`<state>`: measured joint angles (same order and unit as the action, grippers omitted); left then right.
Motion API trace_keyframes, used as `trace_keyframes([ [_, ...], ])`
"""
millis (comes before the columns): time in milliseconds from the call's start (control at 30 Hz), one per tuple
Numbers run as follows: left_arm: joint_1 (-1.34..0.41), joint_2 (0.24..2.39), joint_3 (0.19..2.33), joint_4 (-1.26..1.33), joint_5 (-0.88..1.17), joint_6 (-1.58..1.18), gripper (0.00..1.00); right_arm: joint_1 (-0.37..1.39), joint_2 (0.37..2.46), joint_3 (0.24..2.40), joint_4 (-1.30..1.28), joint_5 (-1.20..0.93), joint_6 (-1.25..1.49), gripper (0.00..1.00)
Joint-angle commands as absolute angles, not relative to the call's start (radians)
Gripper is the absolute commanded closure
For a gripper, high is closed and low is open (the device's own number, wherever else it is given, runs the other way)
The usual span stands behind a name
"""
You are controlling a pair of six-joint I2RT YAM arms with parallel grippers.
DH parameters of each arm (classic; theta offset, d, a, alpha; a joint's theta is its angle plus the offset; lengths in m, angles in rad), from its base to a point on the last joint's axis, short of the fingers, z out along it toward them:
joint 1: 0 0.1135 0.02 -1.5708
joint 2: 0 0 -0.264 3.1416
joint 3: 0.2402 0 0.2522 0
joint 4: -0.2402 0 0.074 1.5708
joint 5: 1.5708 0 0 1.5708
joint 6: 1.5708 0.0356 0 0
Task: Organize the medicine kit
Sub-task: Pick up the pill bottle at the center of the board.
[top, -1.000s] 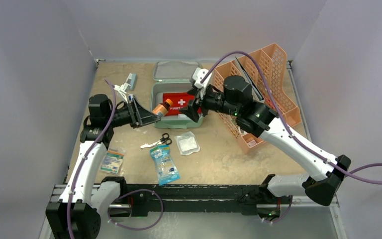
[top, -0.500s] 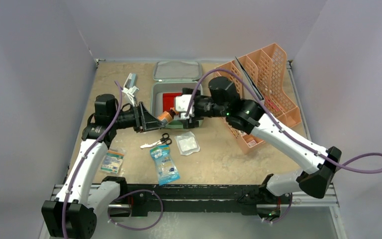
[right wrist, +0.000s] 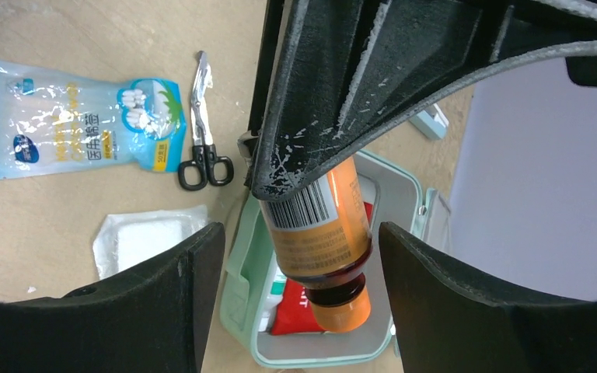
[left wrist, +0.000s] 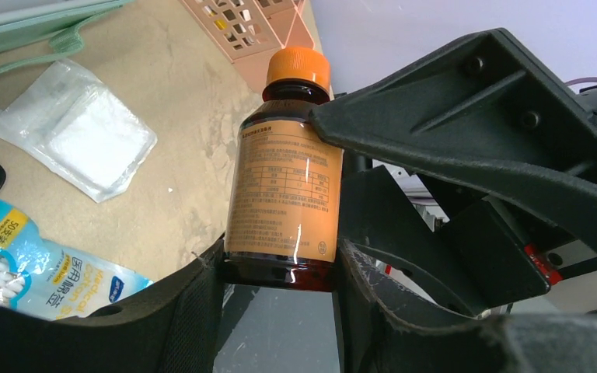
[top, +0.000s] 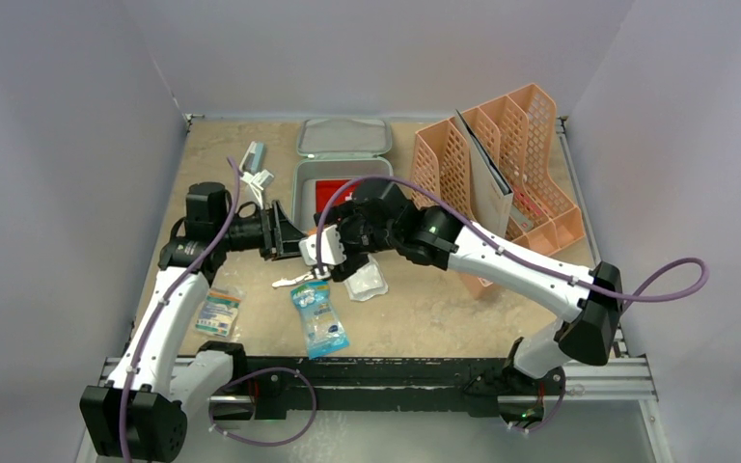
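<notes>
**Hand-over point, left to right.** Shows the left gripper (top: pixel 289 234) pinching an amber bottle (left wrist: pixel 284 179) with an orange cap, clamped across the label and held clear of the table. Shows the right gripper (right wrist: pixel 303 241) just to its right, fingers (right wrist: pixel 194 264) spread wide on either side of the same bottle, with a gap on both flanks and no grip yet. Places the medicine kit (top: pixel 298 196) open at centre, just behind both grippers, with its lid (top: pixel 343 137) hinged back behind it and a red pouch (top: pixel 333 191) inside. From the right wrist, puts the cap end over the kit's opening.

**Hazards.** Looks like a hand-over or a lowering into the kit.
- Risks a drop onto the kit's rim if the left pinch opens before the right fingers close.
- Risks a clash of fingers, given how much label the left's broad finger covers.
- Risks a slip on the smooth, round body.
- Leaves little free floor beside the pouch, so may keep the bottle from lying flat.

**Surroundings, left to right.**
- A small packet (top: pixel 217 313) by the left arm.
- A white-and-teal item (top: pixel 254 159) towards the back.
- Scissors (top: pixel 299 280) and a blue swab bag (top: pixel 318 318) near the grippers.
- A gauze pad (top: pixel 367 282).
- A peach file rack (top: pixel 531 145), well apart at far right.

Puts the scissors and gauze pad in the path of any fall.
</notes>
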<state>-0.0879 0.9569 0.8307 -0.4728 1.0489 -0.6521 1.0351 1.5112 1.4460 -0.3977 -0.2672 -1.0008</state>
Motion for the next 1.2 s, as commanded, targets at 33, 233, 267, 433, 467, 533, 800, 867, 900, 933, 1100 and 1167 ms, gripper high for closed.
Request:
trace_keyframes([
  [33, -0.094, 0.956, 0.906, -0.518, 1.099, -0.589, 0.83, 1.057, 1.52, 1.492, -0.367, -0.203, -1.073, 0.29],
  [233, -0.094, 0.969, 0.906, -0.512, 1.11, -0.595, 0.85, 1.061, 1.519, 1.464, -0.335, -0.217, -1.088, 0.37],
  [267, -0.094, 0.971, 0.906, -0.512, 1.116, -0.596, 0.85, 1.062, 1.519, 1.457, -0.326, -0.218, -1.09, 0.39],
  [433, -0.094, 0.959, 0.91, -0.511, 1.114, -0.599, 0.85, 1.063, 1.511, 1.446, -0.312, -0.217, -1.095, 0.56],
  [467, -0.094, 0.959, 0.912, -0.511, 1.112, -0.602, 0.85, 1.064, 1.511, 1.446, -0.312, -0.215, -1.096, 0.59],
  [533, -0.094, 0.964, 0.918, -0.505, 1.114, -0.608, 0.84, 1.064, 1.514, 1.444, -0.307, -0.212, -1.086, 0.63],
  [800, -0.094, 0.971, 0.921, -0.506, 1.124, -0.602, 0.84, 1.064, 1.538, 1.443, -0.321, -0.201, -1.077, 0.64],
  [867, -0.094, 0.97, 0.923, -0.509, 1.125, -0.599, 0.84, 1.064, 1.541, 1.446, -0.321, -0.198, -1.075, 0.55],
  [900, -0.094, 0.969, 0.922, -0.51, 1.124, -0.598, 0.84, 1.064, 1.542, 1.448, -0.321, -0.196, -1.073, 0.53],
  [933, -0.094, 0.968, 0.922, -0.512, 1.123, -0.598, 0.84, 1.063, 1.543, 1.45, -0.321, -0.196, -1.073, 0.53],
  [1100, -0.094, 0.962, 0.922, -0.512, 1.121, -0.604, 0.84, 1.065, 1.543, 1.46, -0.329, -0.197, -1.072, 0.49],
  [1167, -0.094, 0.959, 0.921, -0.515, 1.121, -0.603, 0.84, 1.066, 1.543, 1.458, -0.332, -0.198, -1.075, 0.45],
])
